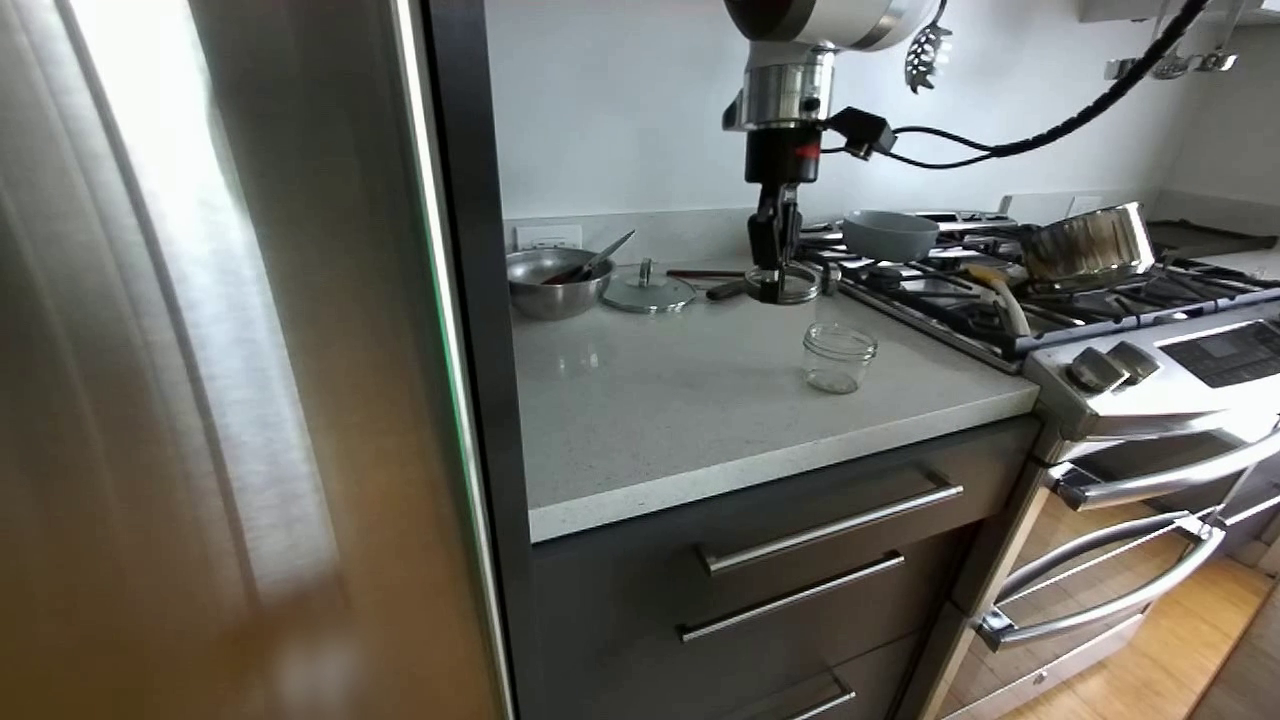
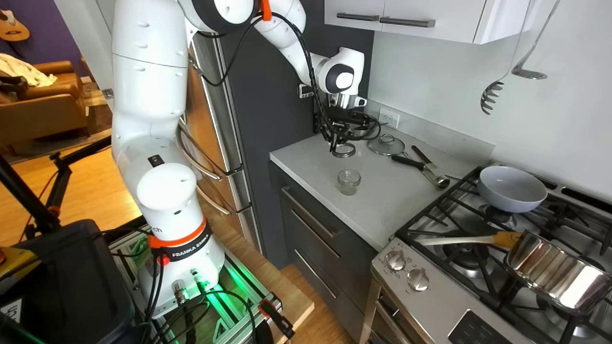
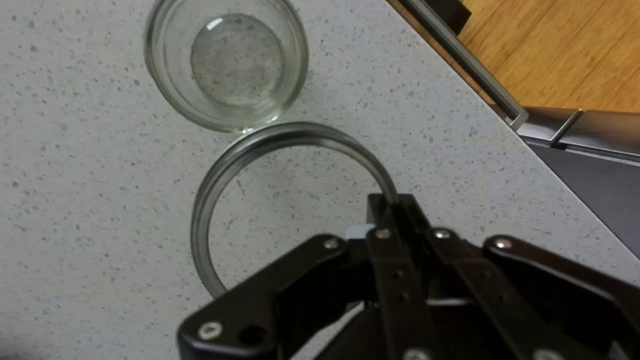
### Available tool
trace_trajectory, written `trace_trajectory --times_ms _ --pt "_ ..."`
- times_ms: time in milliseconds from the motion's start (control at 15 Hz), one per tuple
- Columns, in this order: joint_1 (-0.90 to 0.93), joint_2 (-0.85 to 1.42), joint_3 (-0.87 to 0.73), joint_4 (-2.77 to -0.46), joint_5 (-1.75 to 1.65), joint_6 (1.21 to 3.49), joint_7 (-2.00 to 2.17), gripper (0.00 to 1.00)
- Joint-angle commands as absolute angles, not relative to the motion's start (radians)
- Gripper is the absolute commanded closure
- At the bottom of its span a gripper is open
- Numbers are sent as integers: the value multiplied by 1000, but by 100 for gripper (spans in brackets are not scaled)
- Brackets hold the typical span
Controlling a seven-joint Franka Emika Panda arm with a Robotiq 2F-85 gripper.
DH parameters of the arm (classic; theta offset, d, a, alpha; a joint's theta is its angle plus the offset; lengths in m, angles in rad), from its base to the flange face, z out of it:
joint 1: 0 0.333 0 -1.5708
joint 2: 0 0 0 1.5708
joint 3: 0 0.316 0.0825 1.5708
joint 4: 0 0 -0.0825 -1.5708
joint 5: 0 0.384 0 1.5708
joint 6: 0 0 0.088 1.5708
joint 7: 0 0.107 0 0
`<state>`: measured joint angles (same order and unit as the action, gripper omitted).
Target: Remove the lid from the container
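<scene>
The container is a small clear glass jar that stands upright and open on the light counter, in both exterior views (image 1: 838, 362) (image 2: 348, 183) and at the top of the wrist view (image 3: 237, 60). My gripper (image 3: 392, 207), also in both exterior views (image 1: 768, 285) (image 2: 333, 147), is shut on the edge of the lid. The lid (image 3: 201, 220) shows as a round grey rim with the counter visible through its middle; I cannot tell whether that middle is open or clear. In both exterior views the lid (image 1: 795, 300) (image 2: 345, 155) is above the counter, beside and apart from the jar.
A steel bowl (image 1: 555, 300) and a clear glass pot lid (image 1: 648, 292) lie at the back of the counter, with utensils (image 2: 425, 169) beside them. A gas stove (image 2: 440, 224) carries a pale bowl (image 2: 511, 188) and a tilted steel pan (image 2: 557, 272). A tall dark panel (image 2: 287, 95) bounds the counter.
</scene>
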<state>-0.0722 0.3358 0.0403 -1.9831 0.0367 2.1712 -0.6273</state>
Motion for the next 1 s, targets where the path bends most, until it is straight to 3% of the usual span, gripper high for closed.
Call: trace_trajectory --times_ms 0,267,333,800,867,933 --pt "-55 437 55 -1871 -19 2102 -640 98" --pt "-64 517 56 -1794 -61 2050 -689 98" --pt "-63 466 64 -1855 -37 2101 -658 92" --pt "-66 508 63 -1806 -48 2074 -673 92" --pt "-66 508 63 -1806 -48 2074 -673 98" --pt "-75 521 72 -1801 -34 2097 -701 98"
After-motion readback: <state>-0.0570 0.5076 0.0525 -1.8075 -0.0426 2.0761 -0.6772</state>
